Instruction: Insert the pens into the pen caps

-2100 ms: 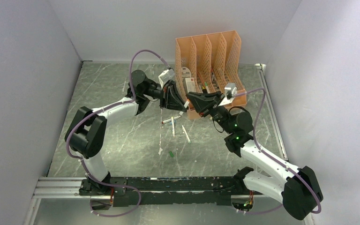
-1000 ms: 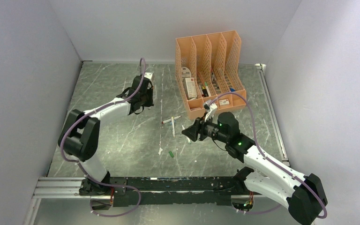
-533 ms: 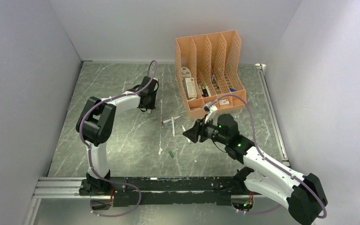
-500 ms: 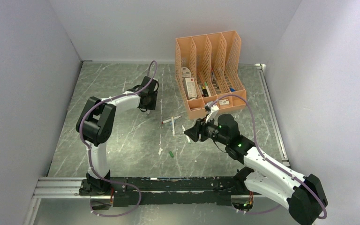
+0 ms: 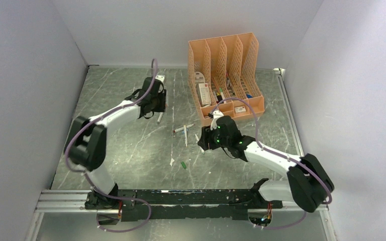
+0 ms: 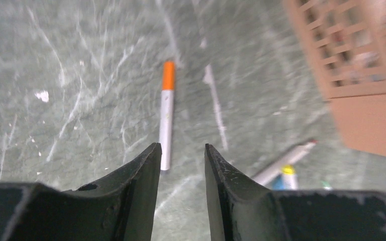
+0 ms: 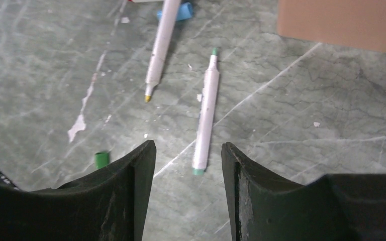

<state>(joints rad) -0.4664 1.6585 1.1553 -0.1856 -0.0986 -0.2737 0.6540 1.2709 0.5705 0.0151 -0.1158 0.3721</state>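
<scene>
Peach lattice organiser (image 5: 226,75) holds a white box (image 5: 204,93) whose red print is too small to read; no pen shows legible writing. The left claw (image 6: 182,146) stands open and empty above the grey marbled counter (image 6: 70,75). An orange-capped pen (image 6: 166,118) lies just ahead of the gap, its near end close to the left fingertip but untouched. Off to this claw's right, another pen and a blue patch are too blurred to make out. The left arm reaches far forward with its wrist turned down.

The right claw (image 7: 188,144) is likewise open and empty. A green-tipped pen (image 7: 205,118) lies lengthwise straight ahead of its gap. Further ahead and to the left lies a yellow-tipped pen (image 7: 160,42), its far end cut off at the top edge, resting over a partly hidden blue piece (image 7: 183,11). A green cap (image 7: 100,159) sits just left of the left finger. The right arm lies low, stretched leftward across the counter.
</scene>
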